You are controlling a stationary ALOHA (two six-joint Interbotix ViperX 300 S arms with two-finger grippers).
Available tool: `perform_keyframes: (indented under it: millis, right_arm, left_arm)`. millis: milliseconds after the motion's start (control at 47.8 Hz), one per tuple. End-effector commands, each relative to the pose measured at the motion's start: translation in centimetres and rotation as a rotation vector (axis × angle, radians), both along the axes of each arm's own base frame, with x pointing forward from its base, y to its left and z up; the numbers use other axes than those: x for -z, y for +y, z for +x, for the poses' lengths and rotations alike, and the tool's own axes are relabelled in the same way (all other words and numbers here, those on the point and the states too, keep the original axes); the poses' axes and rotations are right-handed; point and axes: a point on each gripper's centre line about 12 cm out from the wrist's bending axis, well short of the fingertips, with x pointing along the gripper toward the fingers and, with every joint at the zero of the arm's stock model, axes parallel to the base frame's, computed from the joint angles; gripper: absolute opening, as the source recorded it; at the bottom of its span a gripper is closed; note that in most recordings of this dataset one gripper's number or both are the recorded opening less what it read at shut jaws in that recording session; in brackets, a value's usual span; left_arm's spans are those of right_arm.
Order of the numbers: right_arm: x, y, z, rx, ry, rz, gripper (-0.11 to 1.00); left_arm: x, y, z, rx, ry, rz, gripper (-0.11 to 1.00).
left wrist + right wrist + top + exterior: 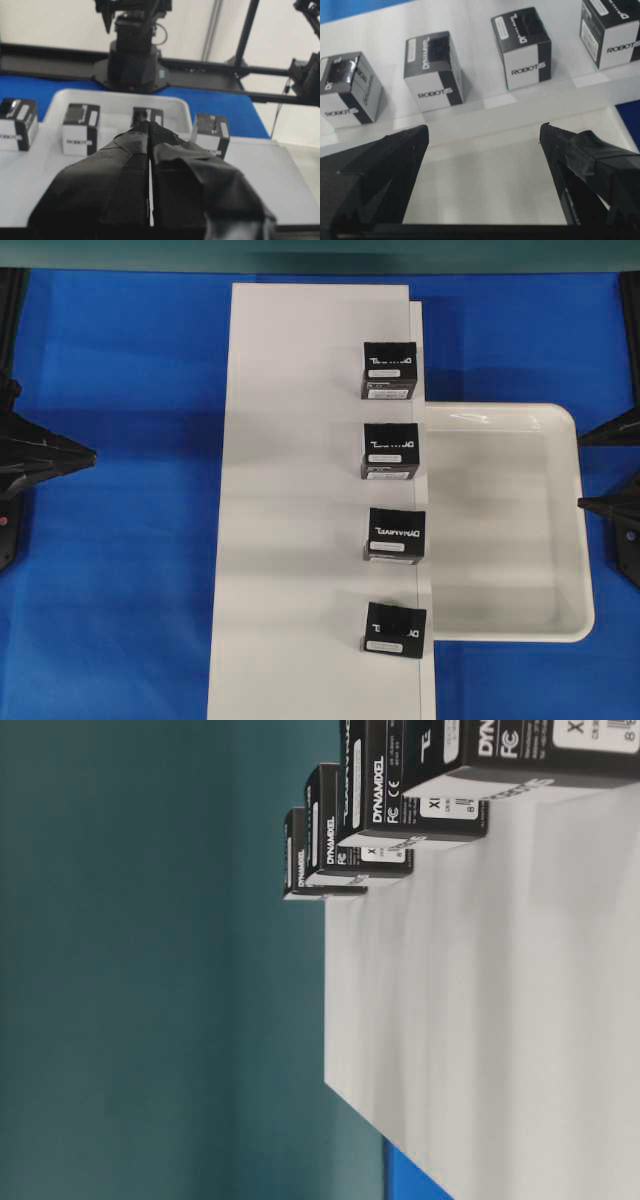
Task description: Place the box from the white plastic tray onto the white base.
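Observation:
The box [395, 629], black with a nearly plain top, stands on the white base [300, 490] near its right edge, nearest the front. In the right wrist view the box [345, 90] is the leftmost one; in the left wrist view the box [211, 132] is the rightmost one. The white plastic tray [585, 540] lies right of the base with nothing in it. My right gripper [585, 470] hangs open over the tray's right rim, and my right gripper [482, 132] holds nothing. My left gripper [90, 453] rests shut at the far left; in its own view my left gripper [149, 125] is empty.
Three black boxes with wide white lettering [389, 370] [390, 451] [396, 535] stand in a row on the base behind the box. Blue cloth [120, 590] covers the table on both sides. Dark arm mounts sit at the left and right edges.

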Motion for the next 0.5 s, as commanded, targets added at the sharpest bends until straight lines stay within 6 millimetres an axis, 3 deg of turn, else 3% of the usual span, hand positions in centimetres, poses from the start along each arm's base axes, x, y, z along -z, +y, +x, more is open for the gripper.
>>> perform_keyframes:
  millis: [0, 482]
  right_arm:
    - [-0.34, -0.04, 0.02, 0.002, -0.013, -0.005, 0.98]
    - [-0.1, -0.05, -0.02, 0.0, -0.004, -0.011, 0.98]
  left_arm:
    - [-0.43, 0.02, 0.08, -0.002, -0.015, 0.006, -0.03]
    - [-0.07, -0.17, 0.03, 0.009, 0.009, 0.014, -0.03]
